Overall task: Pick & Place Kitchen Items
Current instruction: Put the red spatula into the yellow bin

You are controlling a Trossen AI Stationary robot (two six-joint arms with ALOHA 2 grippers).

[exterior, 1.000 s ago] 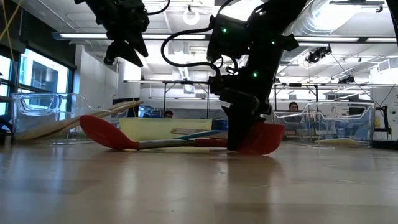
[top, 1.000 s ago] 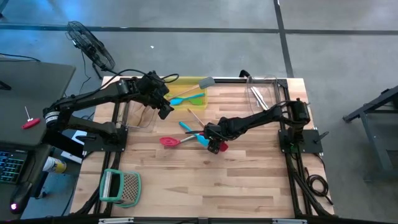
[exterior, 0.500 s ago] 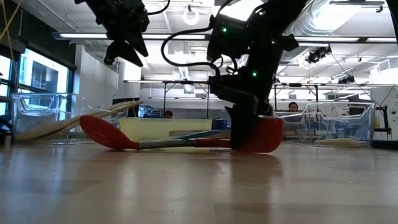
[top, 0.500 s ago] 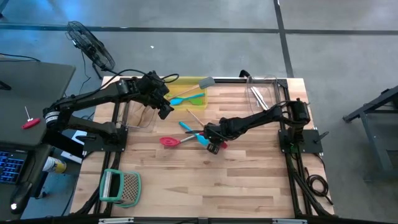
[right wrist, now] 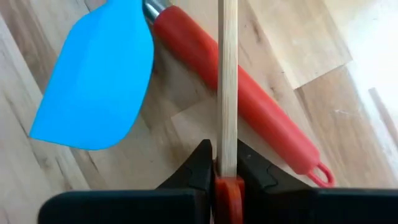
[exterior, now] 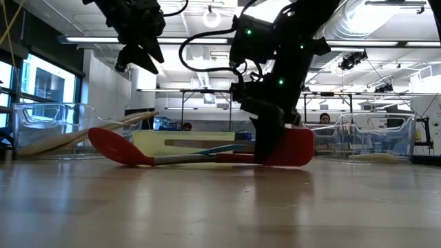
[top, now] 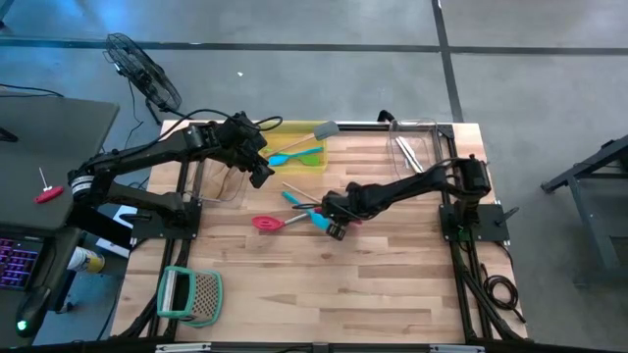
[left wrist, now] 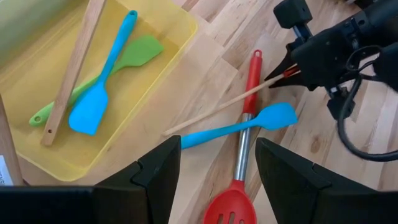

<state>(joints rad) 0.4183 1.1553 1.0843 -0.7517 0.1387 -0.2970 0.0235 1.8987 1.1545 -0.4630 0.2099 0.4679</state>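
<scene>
Wood table [top: 324,284] in a big open lab w/ grey floor, clear bins at both far corners. Yellow tray [top: 294,149] at the far edge already holds a blue spatula [left wrist: 99,93], a green spatula [left wrist: 134,53] and a wooden utensil [left wrist: 71,74], so part of the sorting looks done. Left on the table mid-area: red slotted spoon [left wrist: 239,180], another blue spatula [right wrist: 99,81] crossing it, red spatula with a thin wooden handle [right wrist: 227,81]. Right gripper [right wrist: 225,168] is low at that pile, fingers closed narrow on the red spatula – grip made, lift not yet evident. Left gripper [left wrist: 214,180] hovers above the table just beside the tray, fingers apart, holding nothing. Est. roughly halfway – three pcs to go.
</scene>
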